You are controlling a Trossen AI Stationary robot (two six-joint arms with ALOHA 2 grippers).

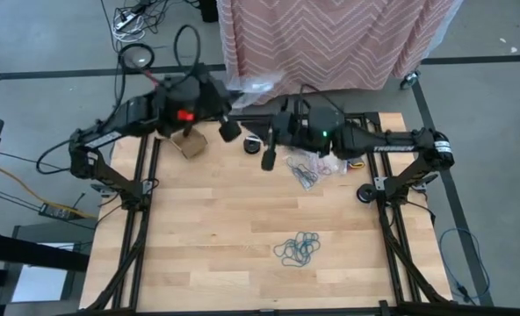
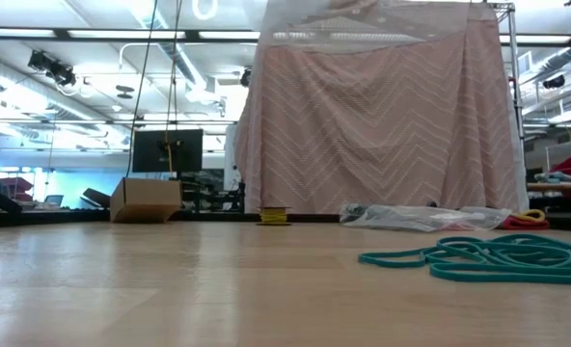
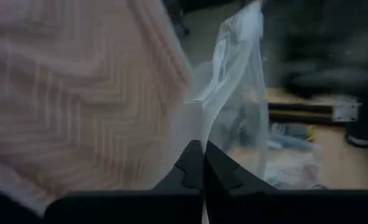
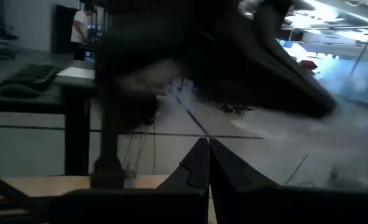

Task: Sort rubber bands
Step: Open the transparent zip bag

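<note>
Pale wood-plank table (image 1: 225, 219) under both arms; left gripper (image 3: 203, 163), fingers pressed together, holds a clear crinkly bag (image 3: 237, 93); right gripper (image 4: 208, 162) likewise closed, empty; teal rubber bands (image 1: 297, 249) lie near the front edge, a darker tangle (image 1: 306, 172), perhaps black, just below the right arm; no writing legible.

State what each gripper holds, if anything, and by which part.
Left gripper is shut on the edge of a clear plastic bag. Right gripper is shut and holds nothing.
</note>
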